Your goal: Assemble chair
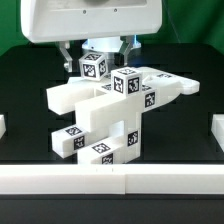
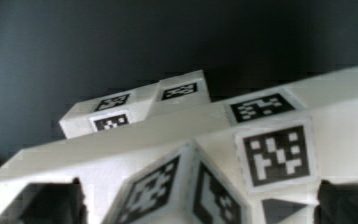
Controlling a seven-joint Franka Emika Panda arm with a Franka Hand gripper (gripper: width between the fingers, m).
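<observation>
- The gripper (image 1: 103, 55) hangs below the robot's white housing, at the back of the scene. Its two dark fingers stand spread wide with nothing gripped between them; it is released and empty.
- Just beneath the fingers sits the chair (image 1: 112, 110), a blocky white structure in the middle of the black table (image 1: 25, 70). Its topmost tagged block (image 1: 94, 67) rises into the space between the spread fingers; whether a finger touches it cannot be told.
- In the wrist view the chair's tagged faces fill the lower picture, seen close and tilted, with one tagged block (image 2: 140, 105) further off.
- A flat panel (image 1: 70, 97) juts toward the exterior view's right; a bar (image 1: 178, 86) reaches to the exterior view's left.
- Low white rails (image 1: 110, 178) border the table's front and sides.
- Judgement: the step looks like taking hold of the structure's top. To do it well, centre the fingers over the block, descend straight, and close only once both fingers flank it evenly, so the stacked parts are not knocked loose.
</observation>
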